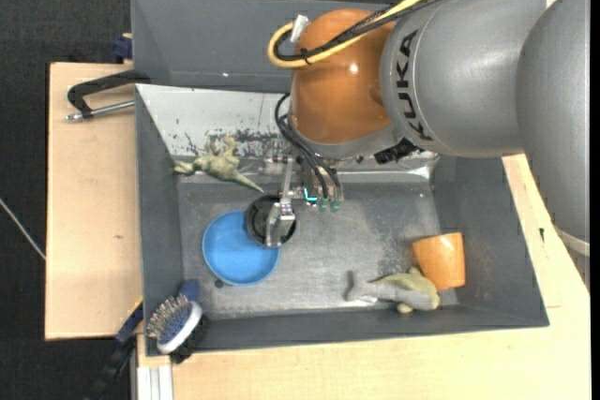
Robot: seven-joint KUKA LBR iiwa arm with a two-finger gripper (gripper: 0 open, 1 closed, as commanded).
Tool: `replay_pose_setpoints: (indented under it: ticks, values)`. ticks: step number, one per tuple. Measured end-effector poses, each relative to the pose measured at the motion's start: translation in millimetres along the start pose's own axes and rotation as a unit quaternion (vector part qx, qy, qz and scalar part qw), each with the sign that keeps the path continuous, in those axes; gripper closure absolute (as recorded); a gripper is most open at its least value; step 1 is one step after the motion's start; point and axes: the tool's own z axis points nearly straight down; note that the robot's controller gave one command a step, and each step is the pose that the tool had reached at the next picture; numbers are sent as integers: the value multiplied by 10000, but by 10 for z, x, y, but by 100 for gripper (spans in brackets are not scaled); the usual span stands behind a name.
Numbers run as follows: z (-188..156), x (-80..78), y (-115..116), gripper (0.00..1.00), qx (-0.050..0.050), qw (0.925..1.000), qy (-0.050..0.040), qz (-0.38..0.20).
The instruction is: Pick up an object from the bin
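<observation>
Here the arm reaches in from the right and the gripper is low inside the grey bin, a little left of the middle of the floor. Its tip stands at the upper right edge of a blue round dish, which lies flat on the floor in the left half of the bin. The tip touches this edge or is just beside it; I cannot tell which. Just left of the tip there is a dark round shape, and I cannot tell if it is a loose thing or a part of the tool. Whether the gripper is wide or narrow I also cannot tell.

An olive toy lizard lies at the back wall, up and left of the gripper. An orange cup lies on its side near the right front corner, and a second olive toy figure lies just beside it. A brush with a blue handle rests at the front left corner.
</observation>
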Motion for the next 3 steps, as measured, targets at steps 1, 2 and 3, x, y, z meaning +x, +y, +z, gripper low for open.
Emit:
replay_pose_setpoints:
  ticks: [1,2,3]
  values:
    - [838,60,-171,0,6,9976,-63,-690]
    - [824,79,-125,100,-26,9975,-40,-703]
    - [-712,-106,-244,100,7,9791,-114,-2029]
